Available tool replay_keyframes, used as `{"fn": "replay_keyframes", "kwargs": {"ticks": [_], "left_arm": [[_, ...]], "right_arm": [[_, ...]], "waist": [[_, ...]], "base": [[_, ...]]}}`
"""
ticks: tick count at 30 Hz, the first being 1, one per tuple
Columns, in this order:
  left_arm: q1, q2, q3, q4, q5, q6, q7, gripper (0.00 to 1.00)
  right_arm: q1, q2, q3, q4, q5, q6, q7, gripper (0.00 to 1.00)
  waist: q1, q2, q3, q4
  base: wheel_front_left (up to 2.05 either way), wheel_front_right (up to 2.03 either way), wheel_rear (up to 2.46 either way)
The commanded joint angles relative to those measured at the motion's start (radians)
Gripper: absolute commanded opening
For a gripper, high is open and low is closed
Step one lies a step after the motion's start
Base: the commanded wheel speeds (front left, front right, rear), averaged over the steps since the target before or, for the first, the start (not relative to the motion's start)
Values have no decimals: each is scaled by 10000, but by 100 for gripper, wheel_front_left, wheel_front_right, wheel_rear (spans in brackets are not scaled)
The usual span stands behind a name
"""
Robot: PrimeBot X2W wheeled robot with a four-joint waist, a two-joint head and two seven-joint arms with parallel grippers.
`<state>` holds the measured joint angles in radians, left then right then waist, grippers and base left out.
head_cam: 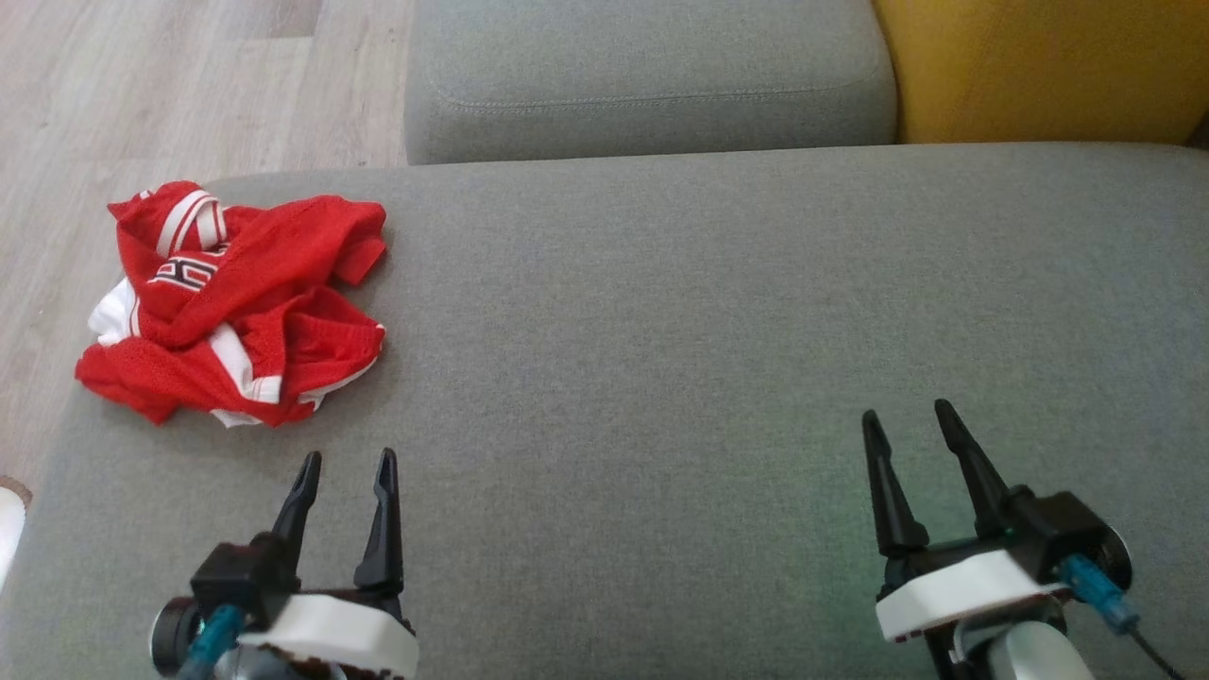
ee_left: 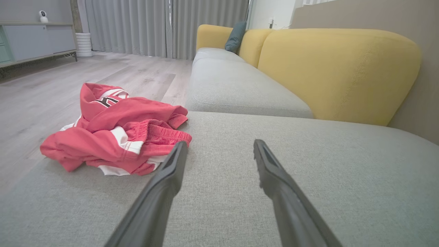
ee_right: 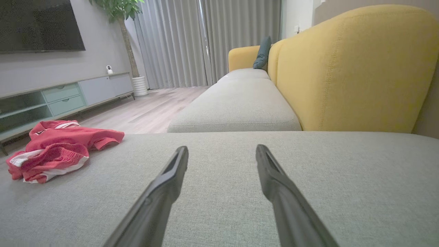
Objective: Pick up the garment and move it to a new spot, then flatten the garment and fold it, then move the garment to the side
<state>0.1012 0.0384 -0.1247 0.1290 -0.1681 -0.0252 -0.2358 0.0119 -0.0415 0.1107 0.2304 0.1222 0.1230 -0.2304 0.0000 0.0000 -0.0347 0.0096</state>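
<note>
A crumpled red garment (head_cam: 236,302) with white trim and dark lettering lies bunched at the far left edge of the grey sofa seat (head_cam: 661,359). My left gripper (head_cam: 348,465) hovers open just in front of it, a short gap away, fingers pointing toward its right side. In the left wrist view the garment (ee_left: 116,132) sits ahead and left of the open left gripper (ee_left: 219,145). My right gripper (head_cam: 907,423) is open far to the right over bare cushion. From the right wrist the garment (ee_right: 58,147) shows far left, the right gripper (ee_right: 221,151) holding nothing.
A second grey cushion (head_cam: 652,76) adjoins at the back, with a yellow backrest (head_cam: 1048,66) at the back right. Wooden floor (head_cam: 142,94) drops off on the left beside the garment. A low TV cabinet (ee_right: 61,97) and curtains stand across the room.
</note>
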Motion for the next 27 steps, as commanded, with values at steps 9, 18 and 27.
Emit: {"fn": "replay_keyframes", "kwargs": {"ticks": [9,18,27], "left_arm": [[-195,118,277,-333,666,97,-260,100],[-272,118,325,-144,560,125,-260,100],[-339,118,343,-59,533,115,-260,100]], "right_arm": [[-474,-87,289,-381,-785,77,-314,100],[-553,-87,180,-161,-671,77,-314,100],[-622,-87,76,-78,-549,77,-314,100]], "waist": [[0,0,11,18],[0,0,42,26],[0,0,41,30]], "base": [[0,0,0],[0,0,0],[0,0,0]]}}
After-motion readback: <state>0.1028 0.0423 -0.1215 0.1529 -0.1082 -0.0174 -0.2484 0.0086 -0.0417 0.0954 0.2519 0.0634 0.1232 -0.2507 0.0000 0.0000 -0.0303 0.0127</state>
